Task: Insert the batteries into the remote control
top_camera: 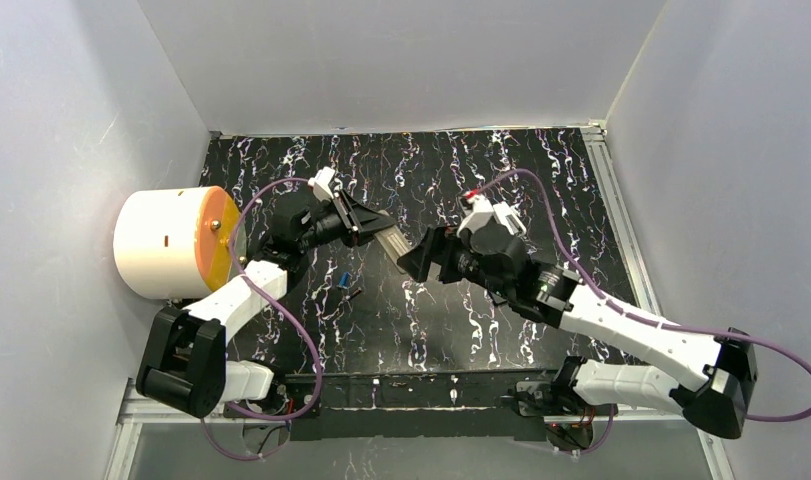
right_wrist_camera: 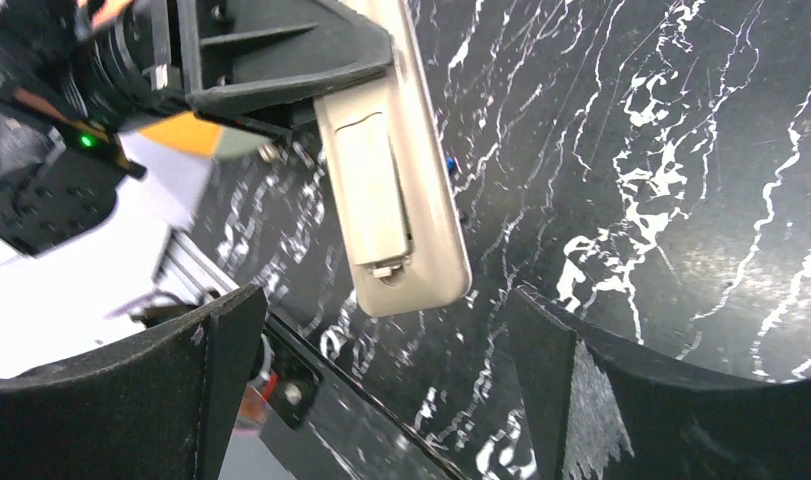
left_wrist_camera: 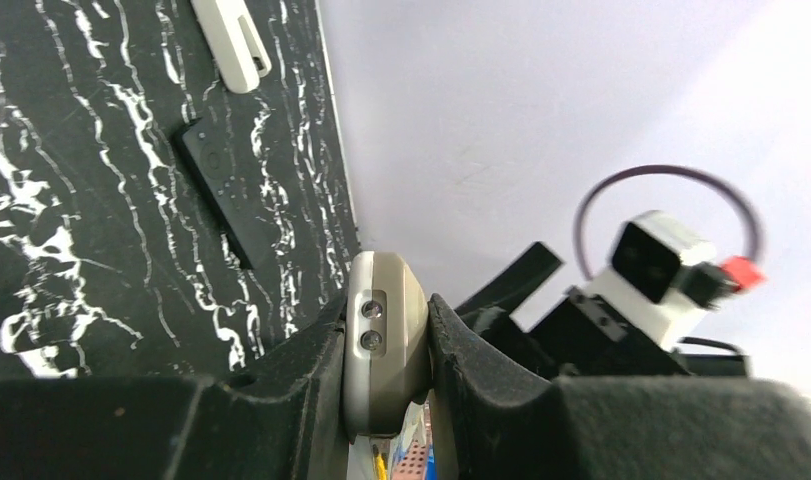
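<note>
The batteries (top_camera: 345, 282) lie loose near, but outside, the jaws of the left gripper (top_camera: 371, 227), which is clenched on the beige remote (right_wrist_camera: 396, 200). The remote's free end reaches between the released, wide-spread jaws of the right gripper (top_camera: 415, 262). The cover (right_wrist_camera: 369, 190) looks shut, so opening it seems the step in hand: that gripper must catch it and slide it off.

The left fingers (left_wrist_camera: 281, 395) clamp a beige remote (left_wrist_camera: 384, 340); a black remote (left_wrist_camera: 221, 190) lies on the table (left_wrist_camera: 71, 150) beyond.

No legible text, brand, label or number anywhere, not even on the beige remote control (right_wrist_camera: 391, 190).
</note>
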